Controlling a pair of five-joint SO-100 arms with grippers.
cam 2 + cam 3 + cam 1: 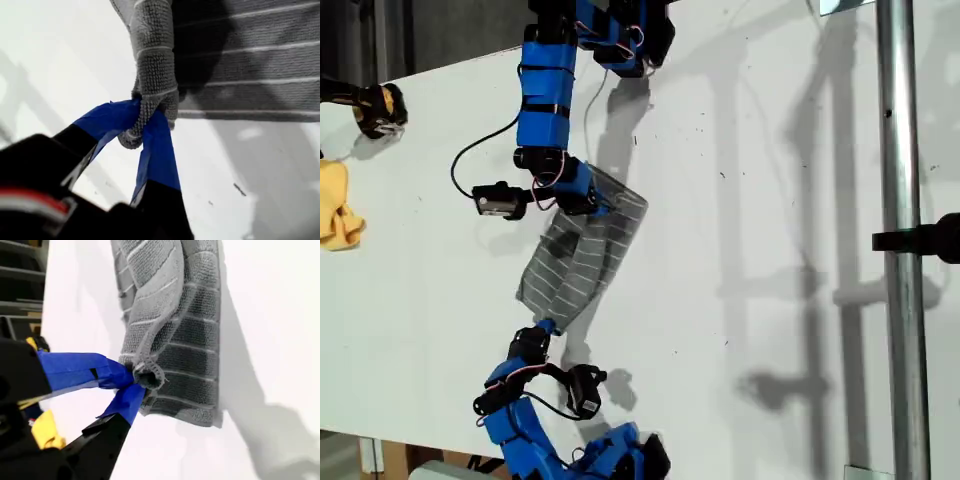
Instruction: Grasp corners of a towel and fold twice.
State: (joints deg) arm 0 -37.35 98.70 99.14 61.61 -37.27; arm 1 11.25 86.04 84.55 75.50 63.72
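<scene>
Pinched in our first gripper (145,125) was a corner of the nubby grey striped towel (582,262); our second gripper (137,382) clenched another bunched corner.

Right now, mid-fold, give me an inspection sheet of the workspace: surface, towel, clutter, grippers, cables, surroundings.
Surface: white table, a few dark specks.
Job's things: grey striped towel bunched between the two arms, partly lifted.
Clutter: yellow cloth at the exterior view's left edge; a black-and-yellow object above it.
Grippers: my first gripper shut on a towel corner; my second gripper shut on another corner.
Cables: black cable looping beside the upper arm in the exterior view, clear of the towel.
Surroundings: metal pole at the exterior view's right.
</scene>
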